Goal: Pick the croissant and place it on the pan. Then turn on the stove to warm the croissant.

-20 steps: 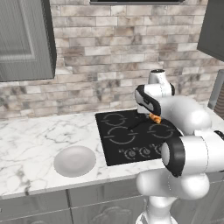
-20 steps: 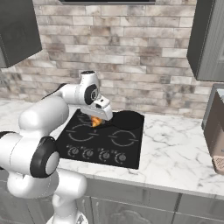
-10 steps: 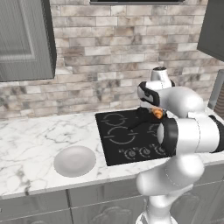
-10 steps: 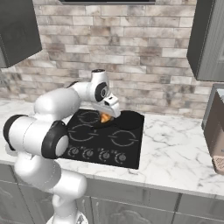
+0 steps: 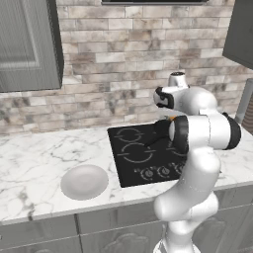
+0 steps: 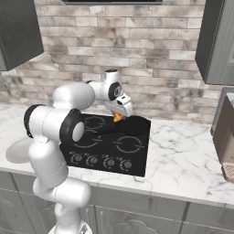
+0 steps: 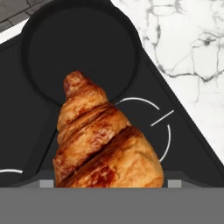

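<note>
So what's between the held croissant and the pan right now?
Nothing: in the hand view the croissant's tip already hangs over the pan's near edge, with the pan beneath it.

white arm [image 5: 197, 128] over stove [image 5: 143, 154], plate [image 5: 84, 181] left

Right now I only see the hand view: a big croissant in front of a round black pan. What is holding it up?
Observer: A white arm's gripper pinches the croissant in the air over the back of the stove. It is not yet on the pan.
Visitor: Where would it switch the stove on?
Observer: A row of round knobs runs along the stove's front edge, the side nearest the robot.
Visitor: Anything else on the counter?
Observer: A pale round plate sits on the marble to the left of the stove.
</note>
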